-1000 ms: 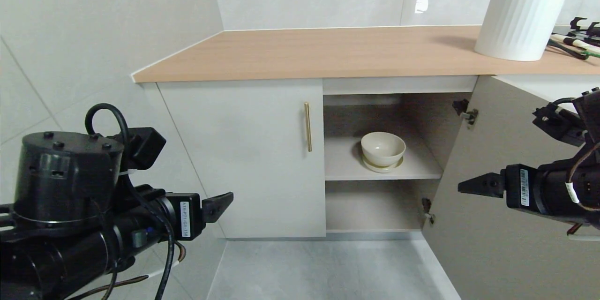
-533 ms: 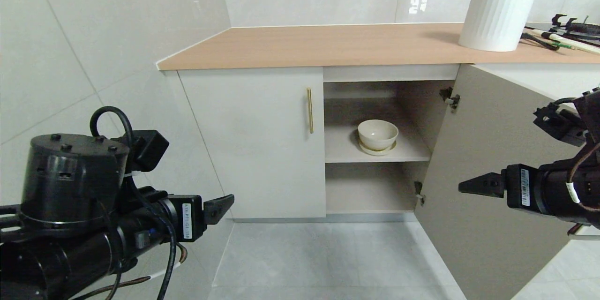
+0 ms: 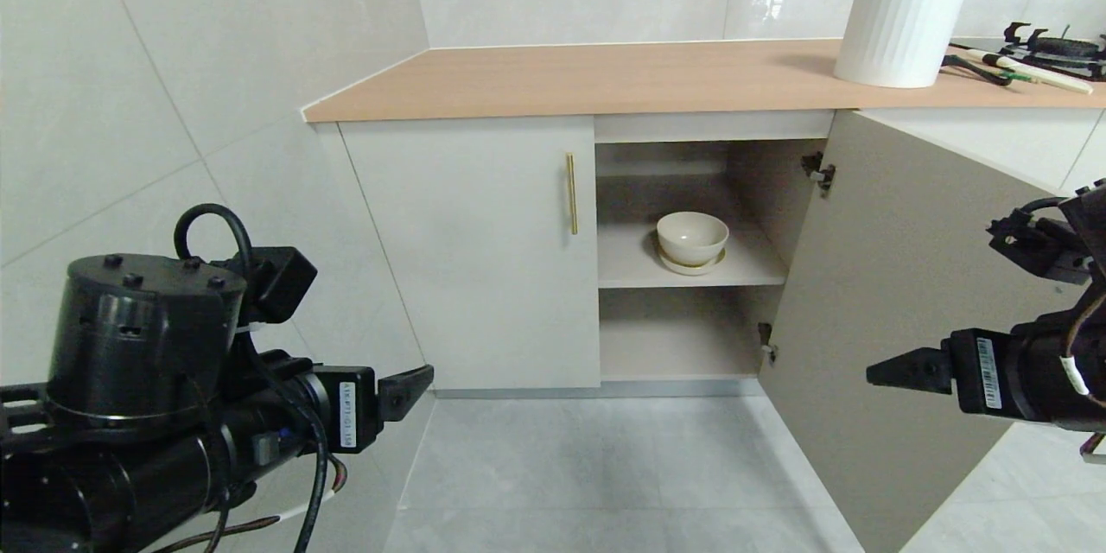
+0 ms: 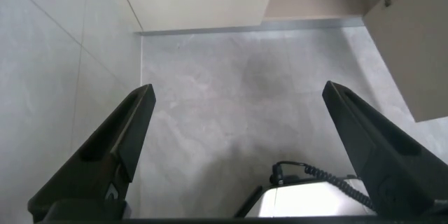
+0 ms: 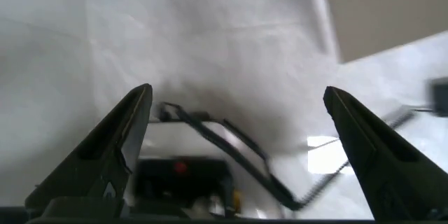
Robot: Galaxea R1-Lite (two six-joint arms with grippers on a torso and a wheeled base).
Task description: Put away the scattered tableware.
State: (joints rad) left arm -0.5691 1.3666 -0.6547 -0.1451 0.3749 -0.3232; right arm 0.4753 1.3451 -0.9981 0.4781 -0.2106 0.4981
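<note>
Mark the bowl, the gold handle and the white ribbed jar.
bowl (image 3: 692, 244), head view, front of its outer wall.
gold handle (image 3: 570, 193), head view, middle of the bar.
white ribbed jar (image 3: 903, 13), head view, middle of its side.

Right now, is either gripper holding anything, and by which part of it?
Nothing is held. The left gripper and the right gripper are both open and empty. The bowl sits on its saucer on the cabinet shelf, apart from both.

Pale glossy wall tiles (image 3: 216, 34); grey tiled floor (image 3: 605, 467). White cabinet (image 3: 708, 127) under a wood tabletop (image 3: 605, 78): left door (image 3: 467, 251) shut, right door (image 3: 881, 276) swung open.
</note>
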